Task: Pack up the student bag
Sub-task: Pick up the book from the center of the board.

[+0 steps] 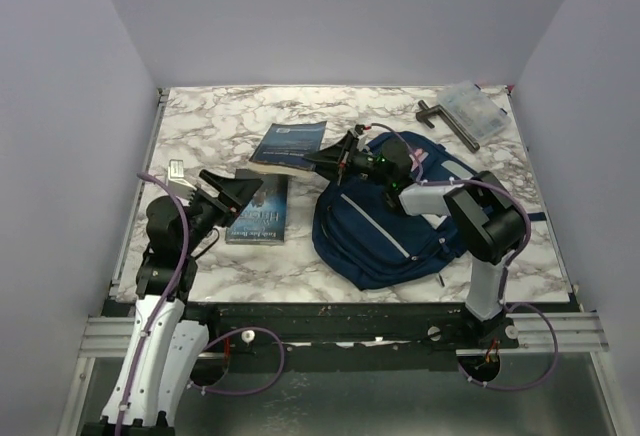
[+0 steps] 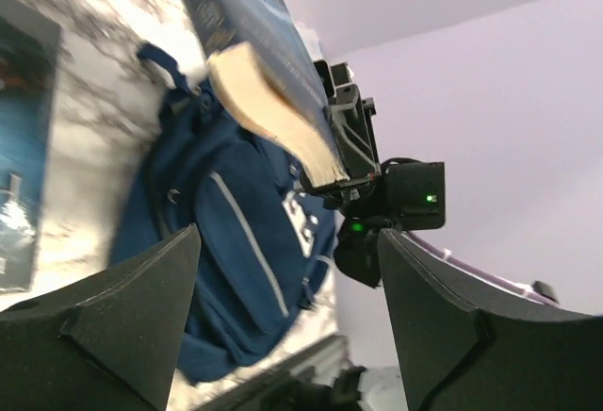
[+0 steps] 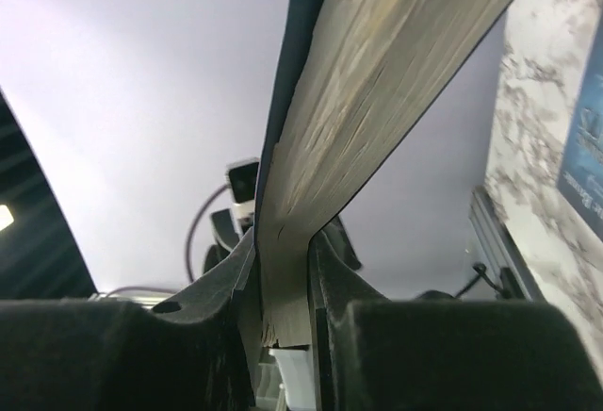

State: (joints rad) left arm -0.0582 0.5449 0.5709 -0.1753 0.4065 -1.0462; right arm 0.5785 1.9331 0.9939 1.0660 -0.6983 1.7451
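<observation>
The student bag [image 1: 385, 231] lies flat on the right-centre of the desk [image 1: 230, 116]. Just left of its far end, my right fingers [image 1: 340, 159] pinch a blue book [image 1: 288, 146] by its page edge (tilted, lifted off the marble). My left fingers [image 1: 238, 191] hang spread wide over a second book [image 1: 258, 214], which lies flat near the bag's left side.

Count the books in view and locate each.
2. One blue paperback book is clamped in the right gripper, left of the navy fabric backpack. The other blue book lies flat on the marble table by the left gripper. The backpack may hide more.
</observation>
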